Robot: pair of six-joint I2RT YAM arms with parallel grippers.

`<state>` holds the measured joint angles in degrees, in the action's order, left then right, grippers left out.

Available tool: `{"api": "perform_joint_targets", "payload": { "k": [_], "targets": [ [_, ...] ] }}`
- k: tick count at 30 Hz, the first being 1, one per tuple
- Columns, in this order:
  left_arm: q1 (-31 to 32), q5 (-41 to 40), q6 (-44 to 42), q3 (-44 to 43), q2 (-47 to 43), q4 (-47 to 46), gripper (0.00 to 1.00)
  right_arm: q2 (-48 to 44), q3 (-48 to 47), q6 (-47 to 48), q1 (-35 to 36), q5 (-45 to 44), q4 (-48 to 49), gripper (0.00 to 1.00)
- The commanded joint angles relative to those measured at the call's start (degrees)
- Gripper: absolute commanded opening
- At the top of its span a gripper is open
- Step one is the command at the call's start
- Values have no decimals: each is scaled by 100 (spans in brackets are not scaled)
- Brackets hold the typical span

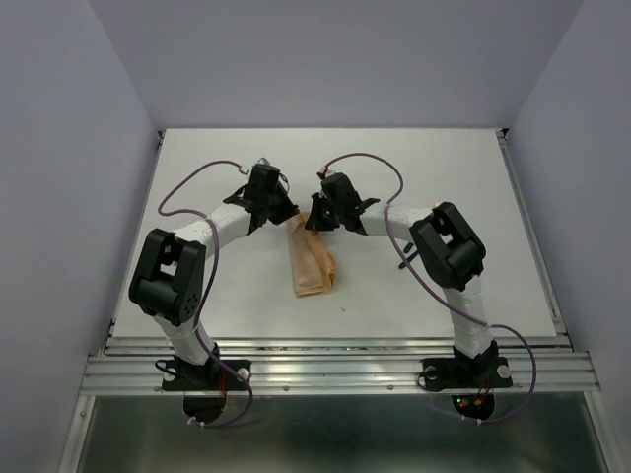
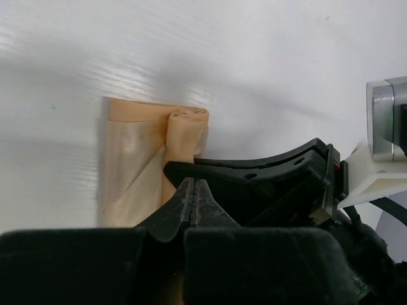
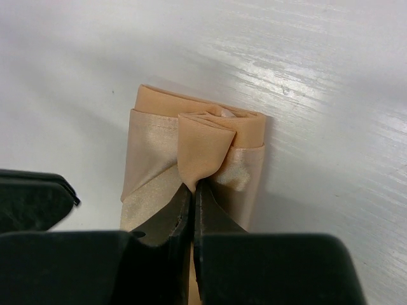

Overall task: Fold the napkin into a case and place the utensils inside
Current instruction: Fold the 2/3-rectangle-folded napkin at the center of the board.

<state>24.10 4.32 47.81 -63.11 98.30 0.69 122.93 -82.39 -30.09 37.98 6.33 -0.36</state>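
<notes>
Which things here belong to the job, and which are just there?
Job: napkin, pinched by right gripper.
Just there: purple cables, white table.
No utensils clearly visible.

Top view:
- Far end of the napkin (image 1: pixel 314 264) lies under the left tool (image 1: pixel 289 212) and right tool (image 1: pixel 315 217). Its far corners are not visible.
- Thin dark item (image 1: pixel 405 258) on the counter (image 1: pixel 493 217), partly behind the right arm (image 1: pixel 449 246). Too small to name.
- Dark speck (image 1: pixel 344 309) near the napkin's near end. Too small to tell.

Left wrist view:
- Napkin's near part is hidden behind the tool's closed fingers and housing. Cannot tell whether cloth sits between the tips.
- The other tool is cut off by the right edge.

Right wrist view:
- Raised fold runs in between the pressed-together tips, so the pinched edge is hidden.
- Napkin's near end is behind the housing.
</notes>
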Motion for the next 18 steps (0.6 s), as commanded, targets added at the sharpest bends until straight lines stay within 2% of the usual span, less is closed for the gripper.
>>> {"api": "perform_joint_targets", "payload": {
  "k": [1,8,11,18],
  "targets": [
    [-291,-1,-281,386,-311,204,0,187,127,301,52,44,-245,1],
    [-467,95,-431,914,-171,-15,0,126,65,381,52,123,-350,1],
    [-450,52,-387,1142,-13,-499,0,117,-22,389,52,114,-403,1],
    [-362,306,-369,1126,418,-710,0,38,-190,416,52,71,-588,1]
  ]
}}
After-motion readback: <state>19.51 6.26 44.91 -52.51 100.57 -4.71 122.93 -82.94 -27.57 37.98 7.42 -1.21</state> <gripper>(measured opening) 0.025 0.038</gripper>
